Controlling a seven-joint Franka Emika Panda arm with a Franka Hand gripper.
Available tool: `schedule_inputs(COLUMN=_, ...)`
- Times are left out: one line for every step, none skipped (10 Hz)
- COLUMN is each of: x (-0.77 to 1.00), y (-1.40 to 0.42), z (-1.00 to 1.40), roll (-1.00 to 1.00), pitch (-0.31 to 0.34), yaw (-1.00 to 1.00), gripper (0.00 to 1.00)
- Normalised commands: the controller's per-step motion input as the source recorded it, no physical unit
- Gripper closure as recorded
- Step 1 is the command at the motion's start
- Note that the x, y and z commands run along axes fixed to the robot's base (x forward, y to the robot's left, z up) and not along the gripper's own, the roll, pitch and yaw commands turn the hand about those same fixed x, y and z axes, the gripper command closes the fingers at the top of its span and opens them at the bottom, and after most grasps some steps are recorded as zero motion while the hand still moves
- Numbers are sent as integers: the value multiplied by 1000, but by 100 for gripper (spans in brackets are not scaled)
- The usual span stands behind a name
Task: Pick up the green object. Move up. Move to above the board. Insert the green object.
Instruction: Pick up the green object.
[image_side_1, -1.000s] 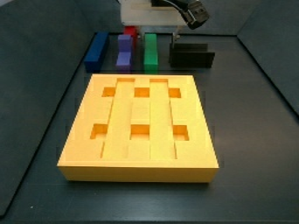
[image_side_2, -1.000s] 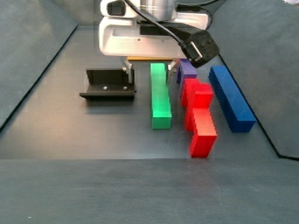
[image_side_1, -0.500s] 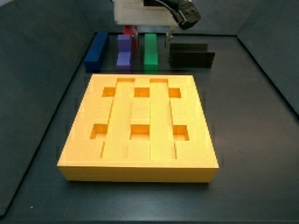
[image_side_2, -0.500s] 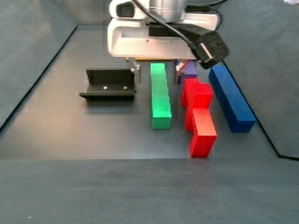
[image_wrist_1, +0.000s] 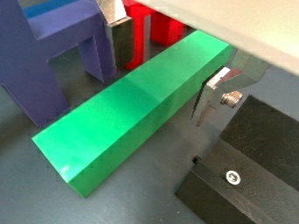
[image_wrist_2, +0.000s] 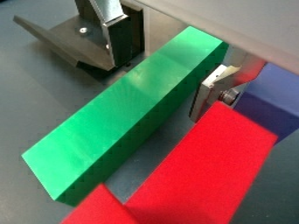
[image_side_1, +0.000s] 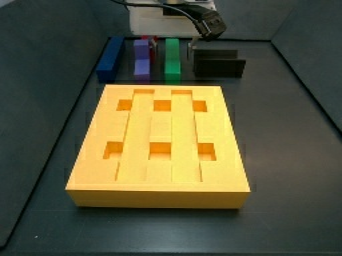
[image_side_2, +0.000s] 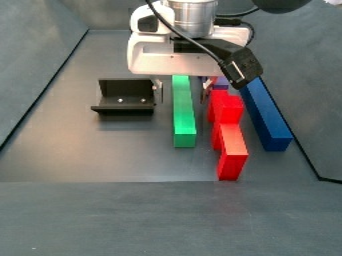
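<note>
The green object (image_side_2: 183, 110) is a long plain bar lying flat on the dark floor, and it fills both wrist views (image_wrist_1: 135, 114) (image_wrist_2: 122, 118). My gripper (image_side_2: 185, 76) is low over its middle, open. One silver finger (image_wrist_1: 121, 39) and the other finger (image_wrist_1: 211, 94) stand on either side of the bar with small gaps, as the second wrist view (image_wrist_2: 167, 66) also shows. The yellow-orange board (image_side_1: 94, 130), with grooves and six square holes, lies nearer the camera in a side view, apart from the bar (image_side_1: 173, 60).
A blue bar (image_side_2: 265, 112), a purple piece (image_side_2: 214, 90) and a red piece (image_side_2: 229, 135) lie on one side of the green bar. The black fixture (image_side_2: 123, 97) stands on its other side, close to one finger (image_wrist_2: 122, 39).
My gripper has moved slightly over the green bar and come lower, so its fingers now straddle the bar's middle.
</note>
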Motion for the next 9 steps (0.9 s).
schedule_inputs(x=0, y=23, z=-151, roll=44, pitch=0, yaw=43, gripper=0)
schedule_inputs(x=71, y=80, z=0, roll=0, pitch=21, yaw=37, gripper=0)
schedule_inputs(x=89, y=49, z=0, roll=0, pitch=36, yaw=14, gripper=0)
schedule_inputs(x=154, y=154, z=0, roll=0, pitch=79, yaw=0, gripper=0)
schedule_inputs(x=94, y=180, z=0, roll=-14, pitch=57, yaw=0, gripper=0)
schedule_inputs(x=0, y=94, z=0, roll=0, pitch=11, yaw=0, gripper=0)
schedule_inputs(x=0, y=0, z=-71, roll=7, pitch=0, yaw=0, gripper=0)
schedule_inputs(x=0, y=-26, z=-77, roll=30, pitch=0, yaw=0, gripper=0)
schedule_inputs(x=43, y=-111, z=0, roll=41, pitch=3, yaw=0, gripper=0)
